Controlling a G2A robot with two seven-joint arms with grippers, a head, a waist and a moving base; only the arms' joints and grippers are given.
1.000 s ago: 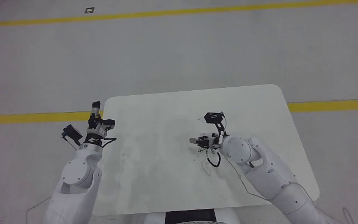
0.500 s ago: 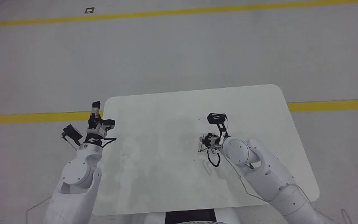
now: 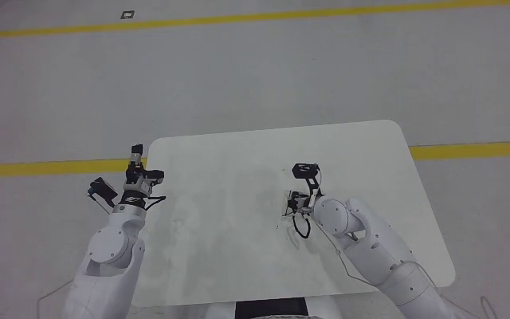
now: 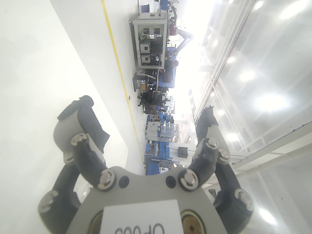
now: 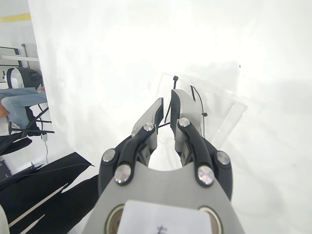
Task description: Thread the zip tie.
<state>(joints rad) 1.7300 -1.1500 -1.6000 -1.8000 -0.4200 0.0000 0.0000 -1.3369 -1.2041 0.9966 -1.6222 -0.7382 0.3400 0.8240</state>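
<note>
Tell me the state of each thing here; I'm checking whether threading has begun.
Clear plate: flat on the table.
Zip tie: unthreaded, head free, lying over that plate.
Right end effector: open narrowly, the tie's strap in the gap.
Left end effector: open, empty, raised by the table's edge.

Bright and even from overhead in the top view, with no hard shadows on the white table (image 3: 239, 159) and a flat, pale look across the grey floor (image 3: 255, 72) in the upper half of the frame. Strongly backlit in the left wrist view, with glare from the ceiling lights (image 4: 246, 75) washing out the hall and straight lines bowed by the wide lens. Overexposed on the tabletop in the right wrist view, the black zip tie (image 5: 175, 78) stark against it.
</note>
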